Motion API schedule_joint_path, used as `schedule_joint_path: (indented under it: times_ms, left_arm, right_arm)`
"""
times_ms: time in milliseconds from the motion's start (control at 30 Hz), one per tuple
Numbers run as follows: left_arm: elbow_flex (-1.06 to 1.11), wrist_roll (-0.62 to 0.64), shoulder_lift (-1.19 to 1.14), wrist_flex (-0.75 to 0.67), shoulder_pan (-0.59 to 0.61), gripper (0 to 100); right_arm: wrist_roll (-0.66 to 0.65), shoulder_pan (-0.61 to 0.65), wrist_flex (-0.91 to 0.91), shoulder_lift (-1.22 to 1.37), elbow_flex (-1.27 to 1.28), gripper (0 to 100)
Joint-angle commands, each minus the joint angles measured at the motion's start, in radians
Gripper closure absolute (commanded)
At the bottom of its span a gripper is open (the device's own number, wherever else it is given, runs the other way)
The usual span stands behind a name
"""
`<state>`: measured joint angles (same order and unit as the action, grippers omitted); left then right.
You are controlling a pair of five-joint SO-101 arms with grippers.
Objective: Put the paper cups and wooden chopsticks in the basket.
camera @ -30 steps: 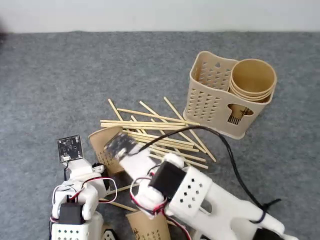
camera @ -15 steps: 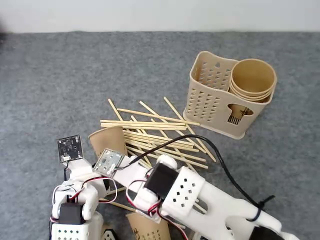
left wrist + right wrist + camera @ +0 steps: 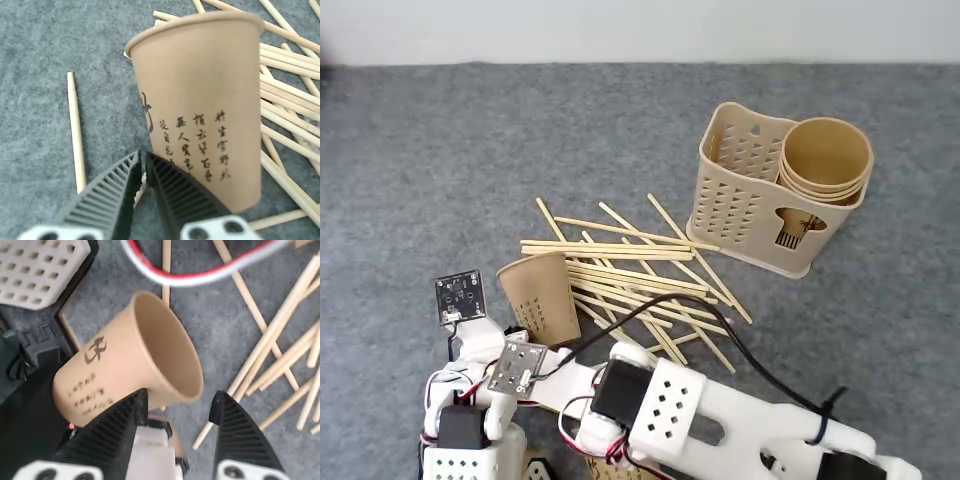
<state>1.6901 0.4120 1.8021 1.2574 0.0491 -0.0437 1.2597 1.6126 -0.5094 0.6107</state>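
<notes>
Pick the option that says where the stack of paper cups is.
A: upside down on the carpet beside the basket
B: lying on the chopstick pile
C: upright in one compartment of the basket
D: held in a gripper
C: the stack of paper cups stands upright, mouths up, in the compartment of the basket that lies farther from the chopsticks.

The right arm [image 3: 655, 405] swings back leftward off the chopsticks [image 3: 640, 285] (its gripper [image 3: 180, 397] now hangs over a fallen cup [image 3: 125, 365]).
</notes>
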Motion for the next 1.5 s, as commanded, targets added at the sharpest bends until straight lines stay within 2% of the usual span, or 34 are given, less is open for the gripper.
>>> schedule_joint_path:
  times_ms: [0, 200, 333, 433, 533, 633, 800, 1200, 1300, 1467]
  left_arm:
    - [-0.008, -0.005, 0.012, 0.003, -0.003, 99]
    - [-0.008, -0.005, 0.012, 0.003, -0.003, 99]
    - [-0.008, -0.005, 0.012, 0.003, -0.003, 99]
    - [-0.008, -0.005, 0.012, 0.003, -0.003, 99]
    - [-0.008, -0.005, 0.012, 0.003, -0.003, 99]
    - [-0.008, -0.005, 0.012, 0.003, -0.003, 99]
    - [-0.008, -0.005, 0.012, 0.003, -0.003, 99]
    - [-0.008, -0.005, 0.012, 0.003, -0.003, 99]
    - [-0.008, -0.005, 0.012, 0.003, -0.003, 99]
    - [-0.008, -0.005, 0.012, 0.003, -0.003, 99]
  right_arm:
    - [-0.002, 0.007, -0.068, 0.001, 0.017, 77.9]
    - [-0.005, 0.005, -0.056, 0.001, 0.026, 79.8]
    - [-0.006, 0.005, -0.044, 0.001, 0.029, 99.0]
    - [-0.006, 0.005, -0.019, -0.001, 0.028, 96.1]
    - [-0.006, -0.005, -0.005, -0.007, 0.014, 99.1]
    - [-0.012, -0.062, 0.030, -0.010, -0.026, 99.1]
    - [-0.135, -0.203, 0.091, -0.010, -0.104, 99.1]
    - [-0.321, -0.549, 0.157, -0.012, -0.304, 99.1]
    - [-0.368, -0.598, 0.165, -0.016, -0.361, 99.1]
    - [-0.423, -0.611, 0.179, -0.120, -0.422, 99.1]
